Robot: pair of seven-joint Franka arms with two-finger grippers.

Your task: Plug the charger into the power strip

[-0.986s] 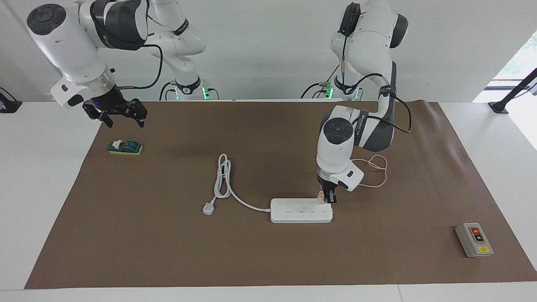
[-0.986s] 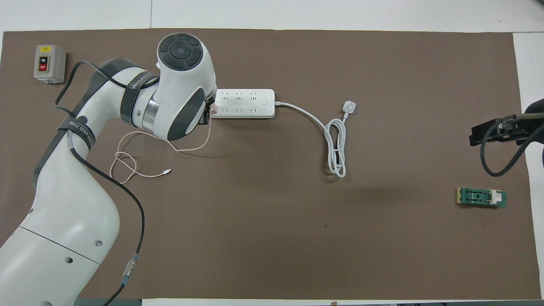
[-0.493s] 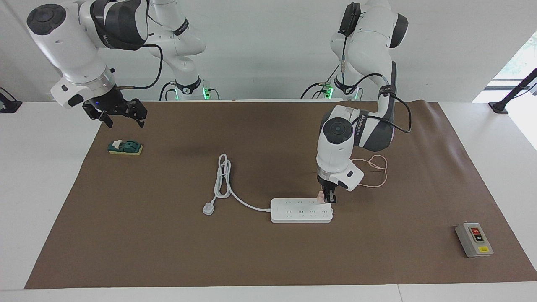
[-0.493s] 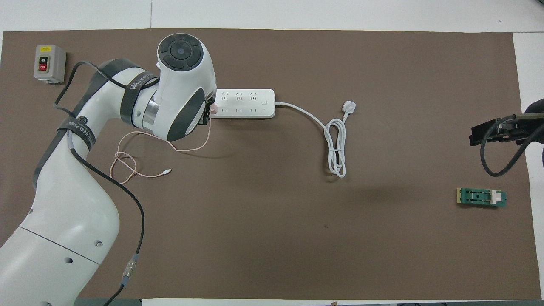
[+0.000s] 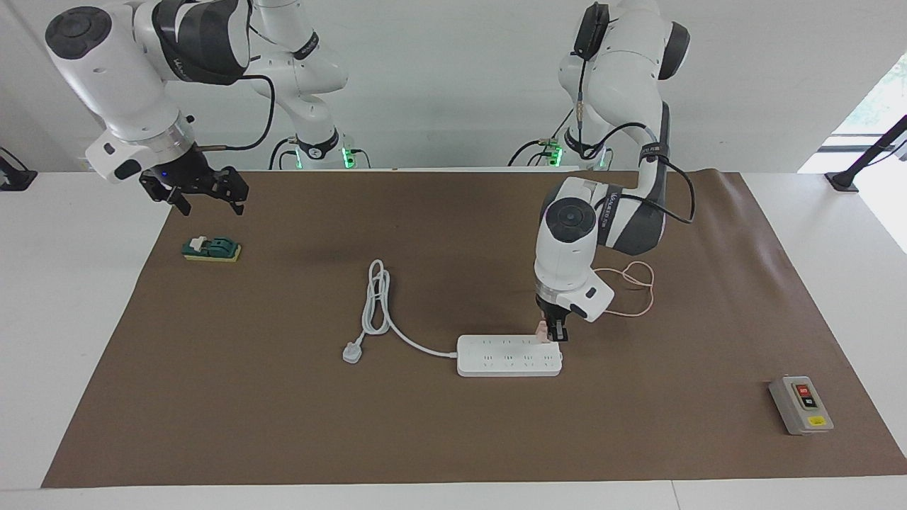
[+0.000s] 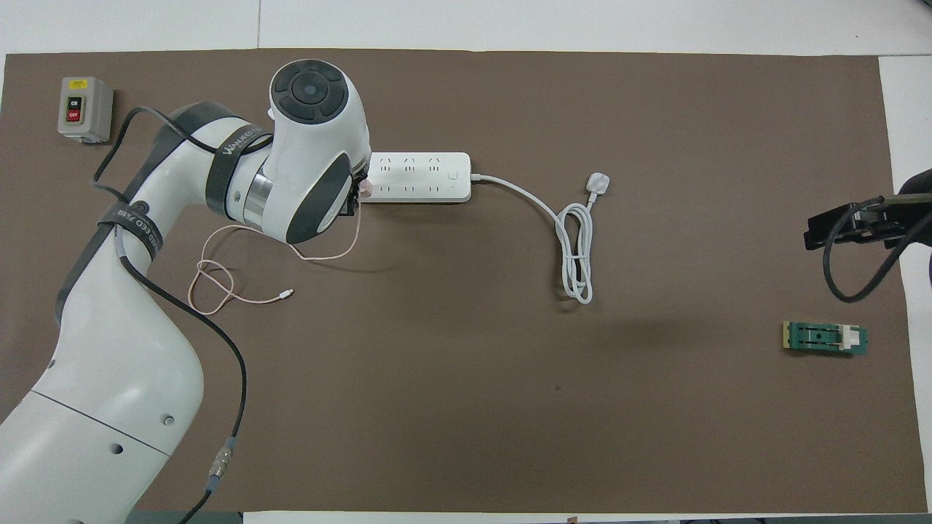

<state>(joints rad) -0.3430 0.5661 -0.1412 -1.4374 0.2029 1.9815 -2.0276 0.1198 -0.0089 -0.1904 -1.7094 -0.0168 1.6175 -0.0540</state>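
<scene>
The long white power strip (image 5: 509,355) (image 6: 419,177) lies mid-mat, its thick white cord looping to a white plug (image 5: 352,351) (image 6: 598,182). My left gripper (image 5: 553,333) points straight down at the strip's end toward the left arm's side, shut on the small pale-pink charger (image 5: 543,329) (image 6: 366,187), which sits at the strip's top edge there. Whether its prongs are in a socket is hidden. The charger's thin pink cable (image 5: 633,290) (image 6: 233,287) trails in loops on the mat nearer the robots. My right gripper (image 5: 202,190) (image 6: 837,227) waits open in the air near the mat's corner.
A green-and-yellow switch block (image 5: 212,249) (image 6: 825,339) lies under the right gripper's end of the mat. A grey box with red and black buttons (image 5: 801,404) (image 6: 84,108) sits at the left arm's end, farther from the robots. The brown mat (image 5: 453,425) covers the table.
The left gripper with the charger has stayed at the strip's end. The right arm has not moved.
</scene>
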